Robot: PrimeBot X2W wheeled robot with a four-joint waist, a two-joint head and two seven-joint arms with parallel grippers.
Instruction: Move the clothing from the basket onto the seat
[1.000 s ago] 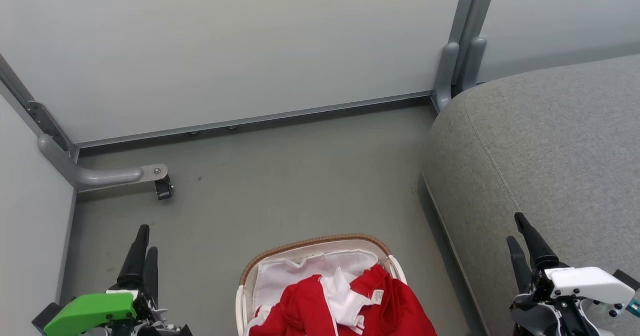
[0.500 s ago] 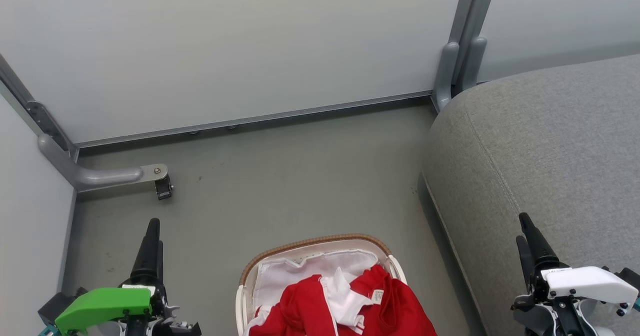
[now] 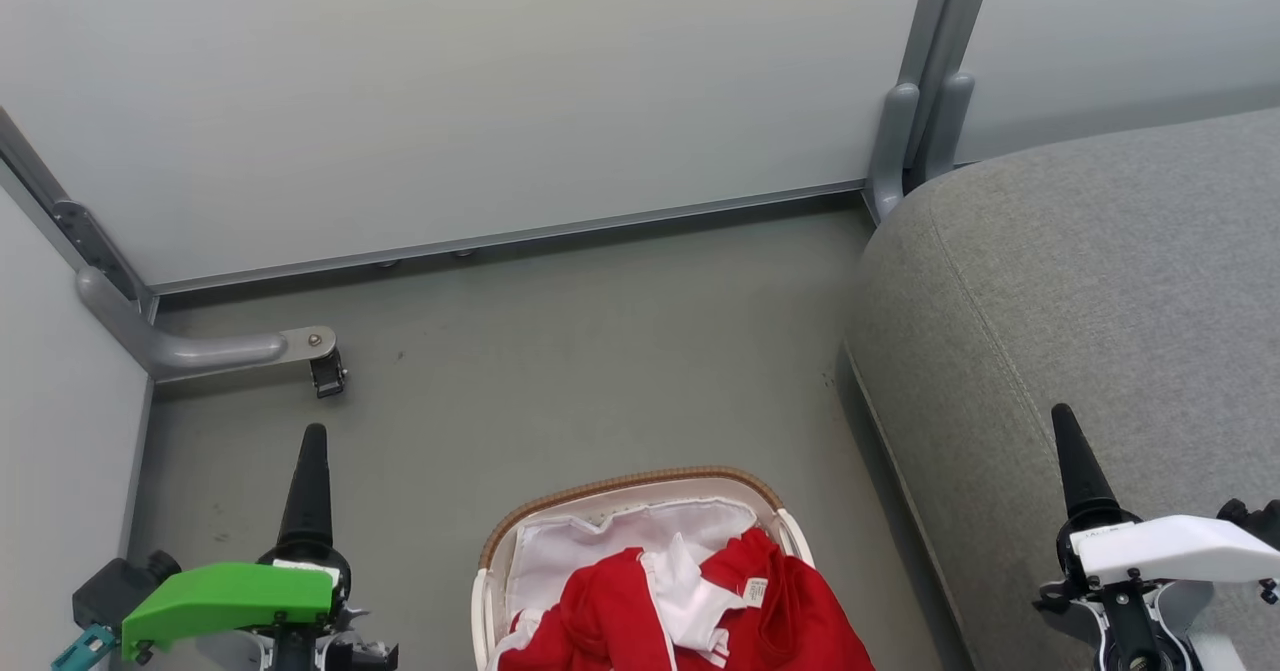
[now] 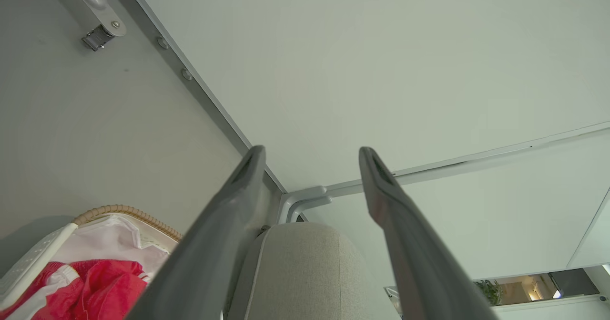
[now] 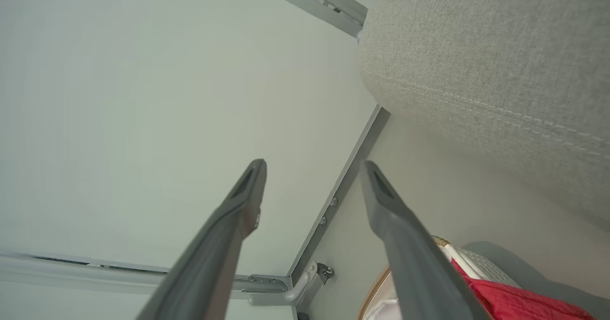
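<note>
**Red clothing in the basket, both end effectors spread apart**

Finds the clothing (image 3: 790, 611) heaped in the basket (image 3: 620, 481) at the bottom centre of the head view, on top of a white liner (image 3: 600, 546), with white trim and a small white label turned upward. Places the basket on the grey floor (image 3: 560, 351), near the front edge of the seat (image 3: 1100, 281) and on the robot's left of it. Shows the seat as a broad grey cushion with a stitched seam, filling the right side up to a metal post (image 3: 920, 101) at the pale wall panel (image 3: 450, 81).

Puts the left end effector (image 3: 312, 441) low on the left, above the floor and apart from the basket, pointing toward the wall, not far from a grey bracket foot (image 3: 200, 351). Appears edge-on from the head. From the left wrist, shows its fingers (image 4: 228, 205) well apart with nothing between them, with the brown rim and red fabric at lower left.

Puts the right end effector (image 3: 1066, 426) low on the right, against the grey of the seat in the head view. From the right wrist, shows its fingers (image 5: 228, 224) likewise spread and gripping nothing, with the seat at upper right and the clothing at the lower right corner.
</note>
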